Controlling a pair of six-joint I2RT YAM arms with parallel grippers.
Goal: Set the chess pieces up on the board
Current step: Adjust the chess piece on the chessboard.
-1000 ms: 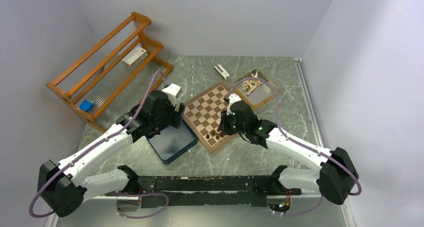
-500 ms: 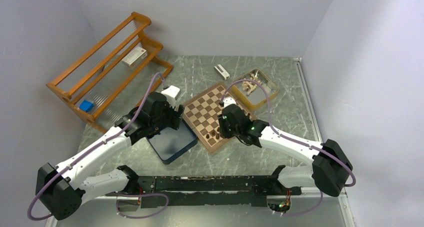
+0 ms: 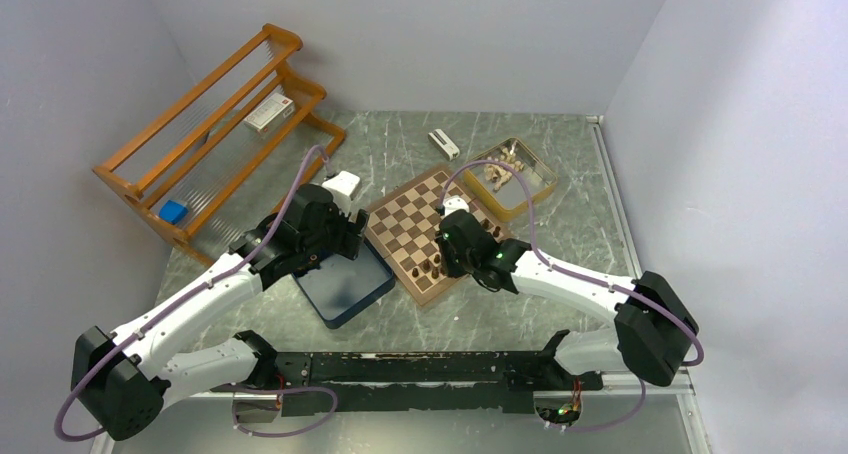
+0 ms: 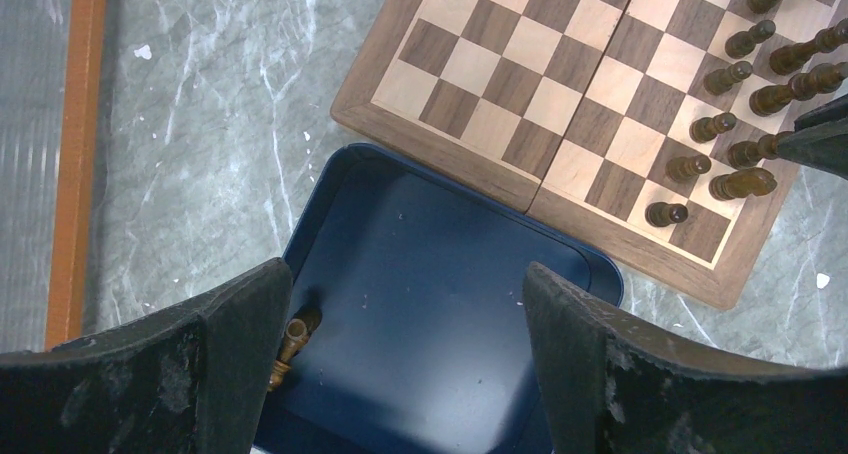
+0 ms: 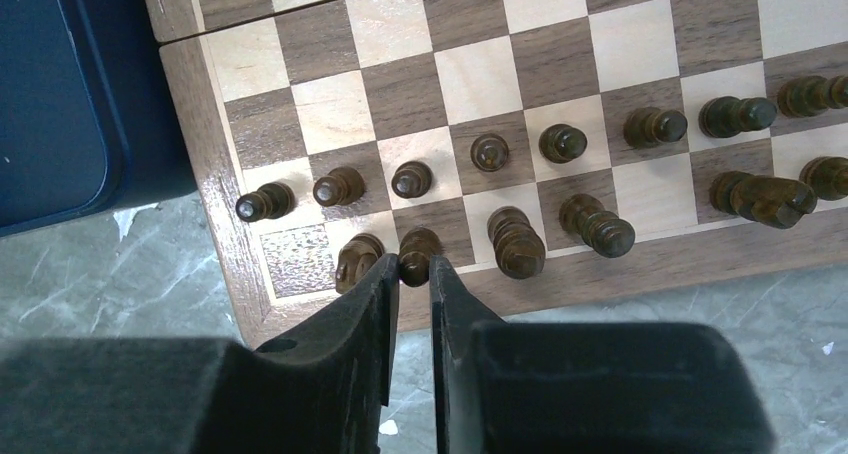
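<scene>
The board [image 3: 396,206] lies mid-table, with several dark chess pieces [image 5: 563,142] standing in two rows along its near edge. My right gripper [image 5: 413,264] is shut on a dark piece [image 5: 419,246] in the back row, second square from the corner, next to another piece [image 5: 357,257]. In the top view that gripper [image 3: 443,256] sits over the board's near edge. My left gripper [image 4: 405,304] hangs open above the dark blue box [image 4: 450,304], nothing between its fingers. One dark piece [image 4: 290,342] lies on its side in the box beside the left finger.
A wooden rack [image 3: 210,124] stands at the back left with a small box and a blue block on it. A metal tin [image 3: 540,179] of pale pieces sits beyond the board's right corner. A small white box [image 3: 443,144] lies behind the board.
My right arm has come down over the board's near edge and its jaws have narrowed onto a back-row piece. The left arm has barely moved.
</scene>
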